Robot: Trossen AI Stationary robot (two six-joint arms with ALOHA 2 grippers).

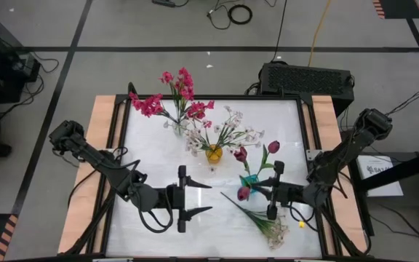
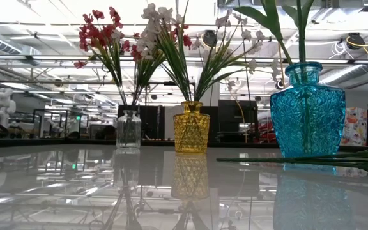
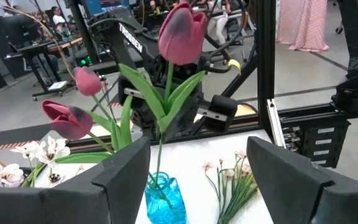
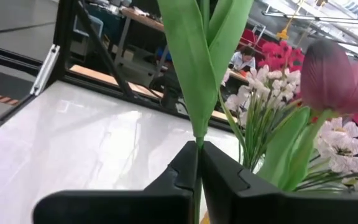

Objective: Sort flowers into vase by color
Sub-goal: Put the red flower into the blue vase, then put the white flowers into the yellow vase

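Three vases stand mid-table: a clear one [image 1: 178, 128] with magenta flowers [image 1: 180, 91], a yellow one [image 1: 214, 153] with white flowers [image 1: 228, 131], and a blue one [image 1: 249, 180] with maroon tulips [image 1: 240, 153]. My right gripper [image 1: 259, 191] is at the blue vase's near right side, shut on another tulip [image 3: 182, 31] above the vase. My left gripper [image 1: 195, 198] is open and holds nothing, left of the blue vase [image 3: 163, 202] and facing it. A white sprig [image 1: 266, 220] lies flat on the table near the front right. My right gripper pinches the tulip's green stem [image 4: 197, 144] between its two fingers, just below where the leaves [image 4: 201, 56] branch off. The fingers reach in about level from the table's right and lie across the stem. The tulip stands nearly upright, bud on top, its lower stem [image 3: 158, 177] reaching down into the blue vase's mouth.
A black frame [image 1: 209, 97] edges the glossy white table, with wooden strips [image 1: 97, 145] on both sides. A dark box [image 1: 308, 78] sits beyond the far right corner. Bare tabletop [image 1: 151, 156] lies left of the vases and in front of my left gripper.
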